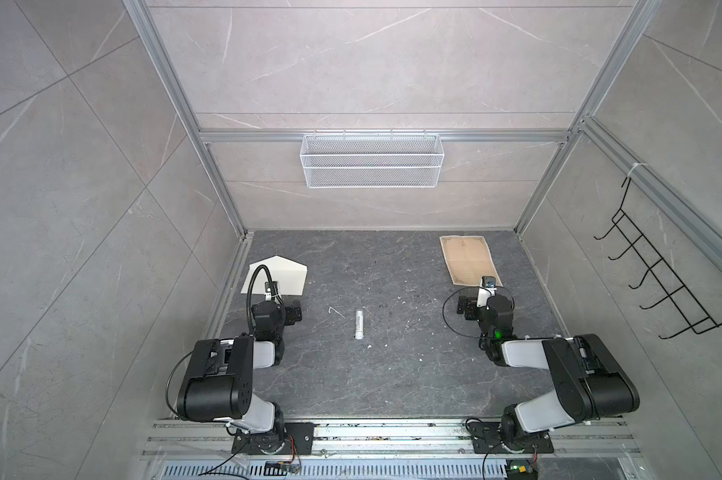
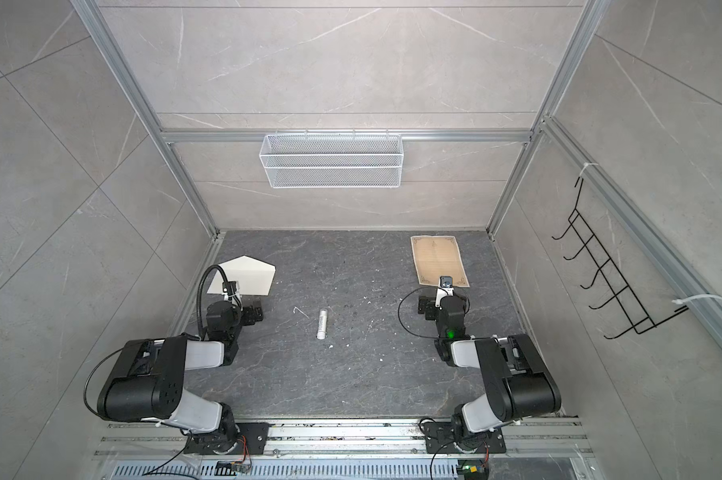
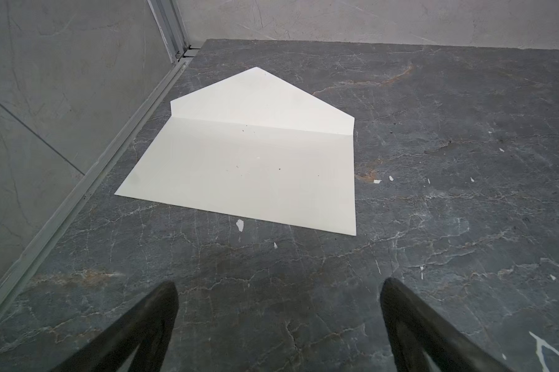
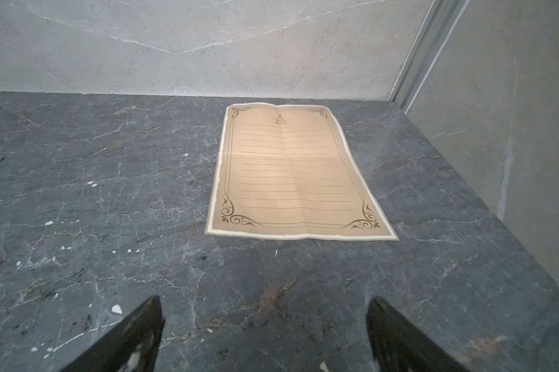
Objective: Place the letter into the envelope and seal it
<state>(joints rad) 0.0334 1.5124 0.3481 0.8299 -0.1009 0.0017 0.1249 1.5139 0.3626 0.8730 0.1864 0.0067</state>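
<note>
The envelope [image 3: 249, 174] lies flat at the far left of the table [image 1: 392, 374], with its flap open and pointing toward the back wall. Its left corner sits just beside the rail [image 3: 88, 180] along the left wall, with a thin strip of stone between them. Its right and near edges face open table. The left gripper [image 3: 278, 286] hangs short of the envelope's near edge. Its jaws are spread wide, with only bare stone between them.

The letter [image 4: 291, 174] lies flat at the far right, printed side up, its long edges running toward the back wall. Its far edge is near that wall but not touching it, and a band of table separates its right edge from the right wall. Creases cross the sheet, and its near edge is slightly wavy. The right gripper [image 4: 265, 302] hovers short of that near edge, jaws wide apart and holding nothing.

In both top views a white tube [image 1: 358, 324] lies mid-table between the 2 arms, well apart from both papers. The stretch between envelope and letter is bare stone with small white flecks. A wire basket [image 1: 372, 160] hangs high on the back wall and a hook rack [image 1: 663, 282] on the right wall, both above the table.
</note>
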